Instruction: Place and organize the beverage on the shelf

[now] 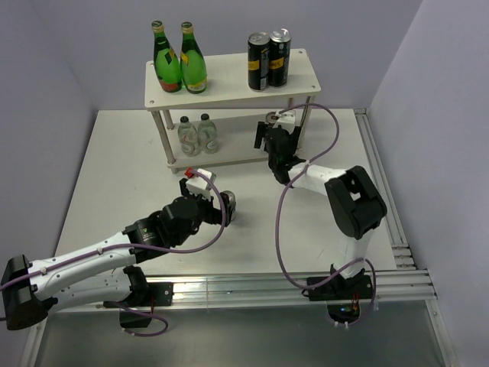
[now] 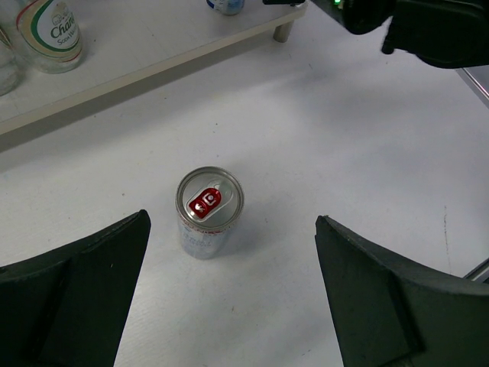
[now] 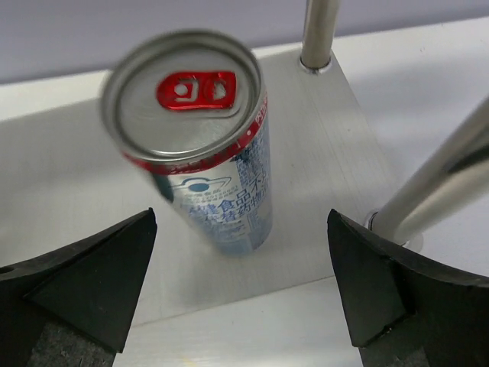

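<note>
Wide-open left fingers hover over a silver can, one on each side, touching nothing. That can stands upright on the counter, near its middle and in front of the shelf.

Right fingers are also spread, flanking the second silver can without touching it. This one stands on the lower board at its right end, close to the front right corner and its legs. It looks placed, not held.

Progress, my read:
- Done: seven of eight drinks are on the shelf.
- Top board: two green bottles at the left end, two black cans side by side at the right end.
- Lower board: two clear bottles side by side towards the left, one silver can at the right end.
- Left: the counter can still has to go up. The obvious slot is beside its twin on the lower board, which keeps like with like.
- Left arm seems lined up for that pick but hasn't closed yet.

Count:
- silver cans: 2 (one shelved, one on the counter)
- black cans: 2
- clear bottles: 2
- tall green bottles: 2, at the top board's left end, also part of the set
- shelf: 1, two boards
</note>
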Available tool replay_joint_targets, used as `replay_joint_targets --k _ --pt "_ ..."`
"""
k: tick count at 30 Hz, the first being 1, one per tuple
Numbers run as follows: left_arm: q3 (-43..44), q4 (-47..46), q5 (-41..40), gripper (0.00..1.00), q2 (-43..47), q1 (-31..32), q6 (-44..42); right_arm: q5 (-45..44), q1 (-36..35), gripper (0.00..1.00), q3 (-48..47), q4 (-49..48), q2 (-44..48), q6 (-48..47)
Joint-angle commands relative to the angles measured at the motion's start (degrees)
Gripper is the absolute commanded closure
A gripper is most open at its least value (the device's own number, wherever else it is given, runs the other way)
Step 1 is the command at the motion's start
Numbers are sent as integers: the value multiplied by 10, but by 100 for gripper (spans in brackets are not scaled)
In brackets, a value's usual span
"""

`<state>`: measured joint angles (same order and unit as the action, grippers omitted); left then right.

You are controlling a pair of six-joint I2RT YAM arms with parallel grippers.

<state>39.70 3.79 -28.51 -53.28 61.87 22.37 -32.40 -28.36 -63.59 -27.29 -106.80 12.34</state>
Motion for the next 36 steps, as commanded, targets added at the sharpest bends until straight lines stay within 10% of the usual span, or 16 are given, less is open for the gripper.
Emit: replay_joint_targets --k 1,21,36 --pt "-2 -11 -15 4 8 4 11 37 -4 0 32 -28 67 20" --pt "-120 -146 -30 3 -39 31 58 -43 -146 0 344 116 519 141" --pt "-60 -297 -158 2 -291 36 33 -116 -218 0 390 323 791 169"
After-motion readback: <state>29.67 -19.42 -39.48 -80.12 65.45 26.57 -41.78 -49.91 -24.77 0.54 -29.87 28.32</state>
